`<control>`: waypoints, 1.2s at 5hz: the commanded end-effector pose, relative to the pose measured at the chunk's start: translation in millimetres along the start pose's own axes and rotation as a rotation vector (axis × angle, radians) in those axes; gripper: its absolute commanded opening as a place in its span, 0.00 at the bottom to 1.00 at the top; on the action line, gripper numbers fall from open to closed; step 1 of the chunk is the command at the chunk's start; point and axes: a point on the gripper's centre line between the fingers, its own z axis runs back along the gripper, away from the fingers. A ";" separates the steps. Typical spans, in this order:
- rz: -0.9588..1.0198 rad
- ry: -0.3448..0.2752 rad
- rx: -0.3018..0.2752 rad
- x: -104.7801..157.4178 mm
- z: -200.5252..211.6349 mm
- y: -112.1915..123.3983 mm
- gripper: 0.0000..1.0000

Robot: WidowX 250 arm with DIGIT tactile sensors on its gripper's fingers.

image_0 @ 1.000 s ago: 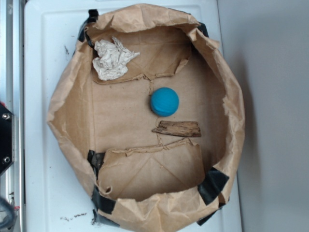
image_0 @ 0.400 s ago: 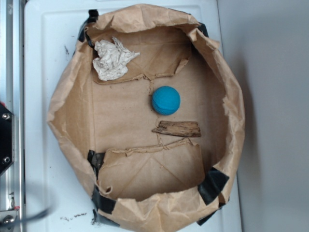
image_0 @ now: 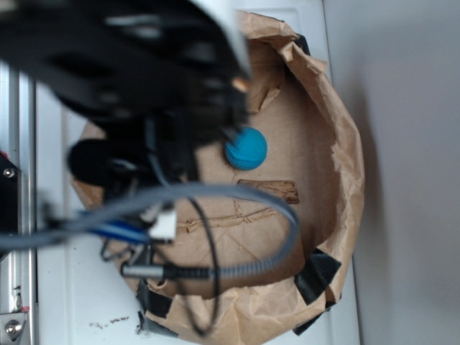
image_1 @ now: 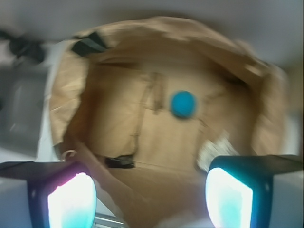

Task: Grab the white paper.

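In the wrist view the white paper (image_1: 213, 150) shows as a blurred pale wad on the bag floor, just above my right fingertip (image_1: 228, 197). My gripper (image_1: 149, 199) is open, its fingers far apart with nothing between them, and it hangs over the near wall of the brown paper bag (image_1: 71, 99). In the exterior view my blurred black arm (image_0: 144, 72) covers the bag's upper left part and hides the white paper.
A blue ball (image_0: 246, 148) (image_1: 183, 104) lies near the middle of the bag floor. A flat brown wood piece (image_0: 269, 190) rests just below it. The torn bag's walls (image_0: 348, 158), patched with black tape (image_0: 316, 274), ring the floor. Grey cables (image_0: 237, 266) trail over the bag's lower part.
My arm has swung in from the left and now covers the bag's upper left, hiding the white paper in the exterior view. The ball and wood piece have stayed put.
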 end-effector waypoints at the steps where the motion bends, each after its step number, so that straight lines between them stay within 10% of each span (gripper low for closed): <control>1: -0.009 -0.050 0.016 5.3 13.0 -4.6 1.00; 6: -0.405 0.113 0.022 3.9 -95.0 54.4 1.00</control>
